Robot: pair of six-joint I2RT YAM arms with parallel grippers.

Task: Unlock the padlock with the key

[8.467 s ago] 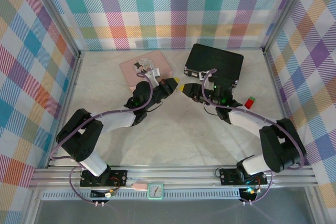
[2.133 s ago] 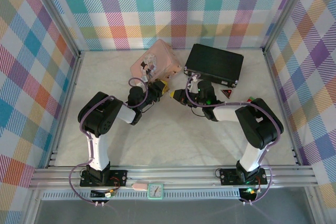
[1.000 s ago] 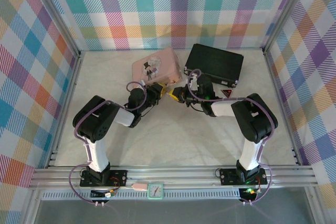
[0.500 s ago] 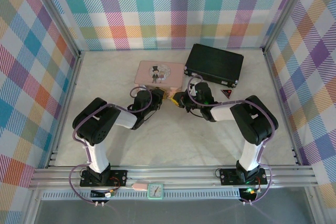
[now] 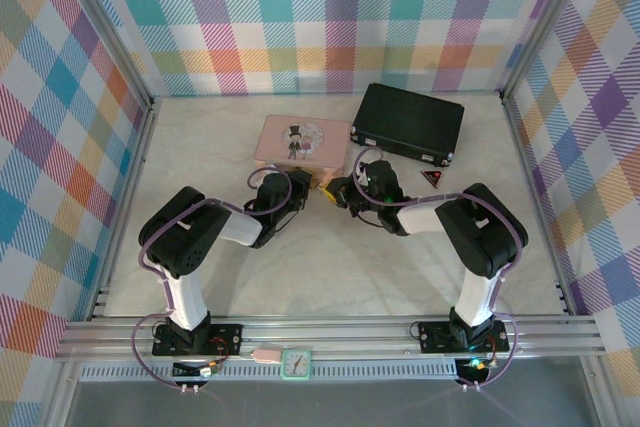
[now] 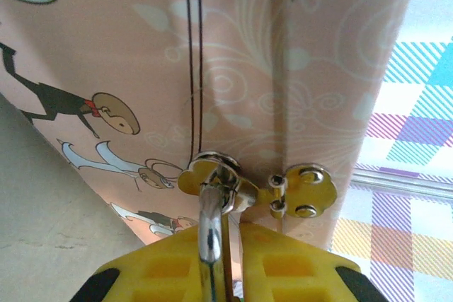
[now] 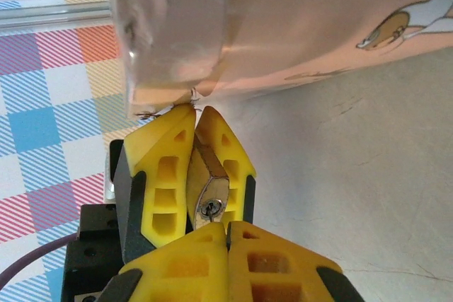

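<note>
Left fingers (image 7: 159,175) clamp the padlock (image 7: 205,190); right fingers (image 7: 272,266) press together, key unseen; a skewed approach could miss the keyhole (image 7: 209,208) and shove the pink box (image 7: 318,19).

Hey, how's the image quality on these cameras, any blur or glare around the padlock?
Top external view: evenly lit and sharp throughout. Left wrist view: glare streaks the silver shackle, and the pink box print is fairly sharp. Right wrist view: the padlock and its keyhole are crisp, but a pale out-of-focus smear hides the box's upper edge.
</note>
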